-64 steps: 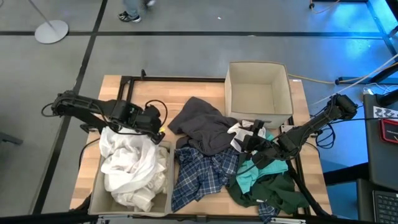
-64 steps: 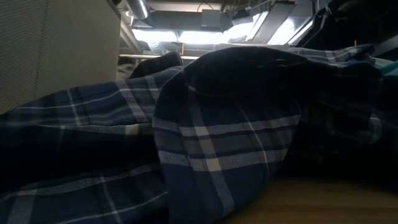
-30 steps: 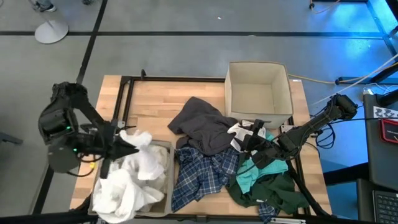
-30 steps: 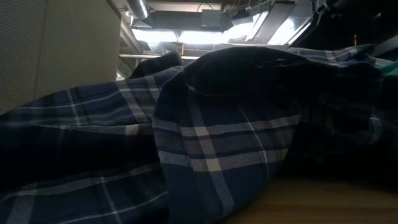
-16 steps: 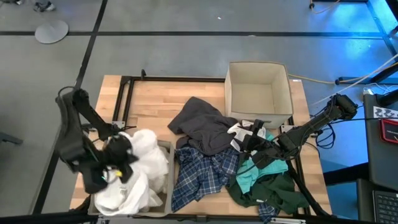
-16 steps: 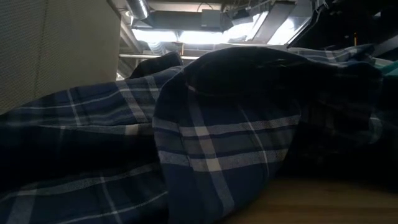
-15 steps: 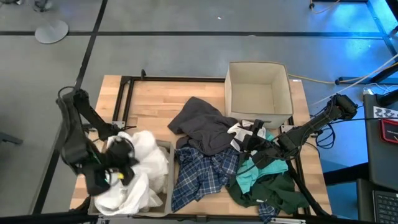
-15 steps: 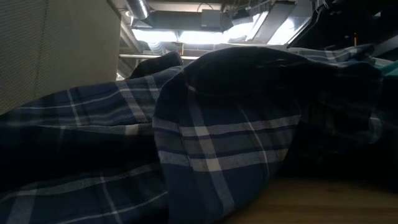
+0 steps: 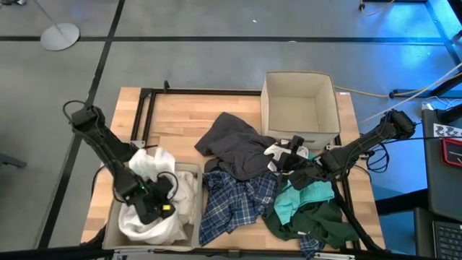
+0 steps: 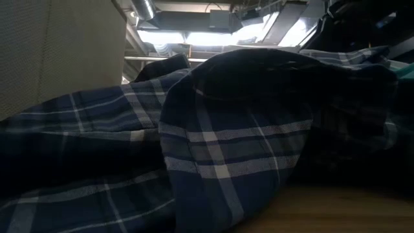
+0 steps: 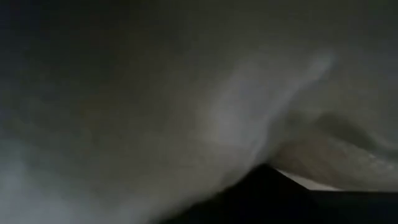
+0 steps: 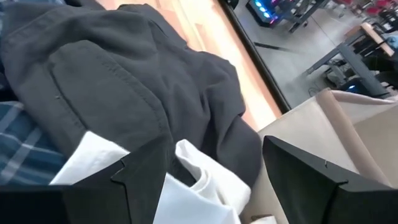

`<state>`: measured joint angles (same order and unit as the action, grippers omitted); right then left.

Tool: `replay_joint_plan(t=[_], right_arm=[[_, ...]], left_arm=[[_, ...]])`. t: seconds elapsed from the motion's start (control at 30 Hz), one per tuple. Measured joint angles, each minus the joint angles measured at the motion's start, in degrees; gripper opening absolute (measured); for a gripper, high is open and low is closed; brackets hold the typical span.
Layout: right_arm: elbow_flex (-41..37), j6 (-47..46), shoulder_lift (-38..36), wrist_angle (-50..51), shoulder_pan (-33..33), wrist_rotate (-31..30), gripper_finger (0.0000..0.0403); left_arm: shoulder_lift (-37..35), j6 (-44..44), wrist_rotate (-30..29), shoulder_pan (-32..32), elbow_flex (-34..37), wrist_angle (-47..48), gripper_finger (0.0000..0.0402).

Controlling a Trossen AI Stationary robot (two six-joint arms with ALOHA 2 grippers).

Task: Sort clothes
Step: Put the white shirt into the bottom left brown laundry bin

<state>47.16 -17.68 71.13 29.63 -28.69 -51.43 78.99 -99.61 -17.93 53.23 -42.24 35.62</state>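
Between bins (image 9: 299, 108) — plaid shirt (image 9: 234, 202), dark grey garment (image 9: 234, 148) heaped.

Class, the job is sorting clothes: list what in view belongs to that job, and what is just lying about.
Belongs:
white garments
dark grey garment
plaid shirt
teal garment
dark green garment
small white garment
two beige bins

Lying about:
cables
round stand base

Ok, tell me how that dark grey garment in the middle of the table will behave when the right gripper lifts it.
The dark grey garment lies crumpled in soft folds, so it will probably hang limp and stretch out rather than hold shape. Its lower edge overlaps the plaid shirt, so lifting may drag that along. The open right gripper sits over a white piece, which it might catch too.
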Motion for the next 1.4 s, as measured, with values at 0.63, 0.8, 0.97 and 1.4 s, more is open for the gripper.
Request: replay_joint_plan(t=[0.63, 0.8, 0.97, 1.4], right_arm=[[0.0, 0.0, 0.0, 0.0, -0.1, 0.1, 0.0264], [0.0, 0.0, 0.0, 0.0, -0.1, 0.1, 0.0264], [0.0, 0.0, 0.0, 0.0, -0.1, 0.1, 0.0264], [0.0, 0.0, 0.0, 0.0, -0.1, 0.1, 0.0264]], left_arm=[[1.1, 3.6, 1.5, -3.6, 5.2, -8.5, 0.0095], [-4.5, 4.9, 3.8, -3.8, 5.4, -9.2, 0.0128], [-13.8, 5.9, 0.9, -4.0, 2.6, -7.8, 0.0132], [-25.8, 27.8, -13.1, -6.5, -11.6, 0.1, 0.0132]])
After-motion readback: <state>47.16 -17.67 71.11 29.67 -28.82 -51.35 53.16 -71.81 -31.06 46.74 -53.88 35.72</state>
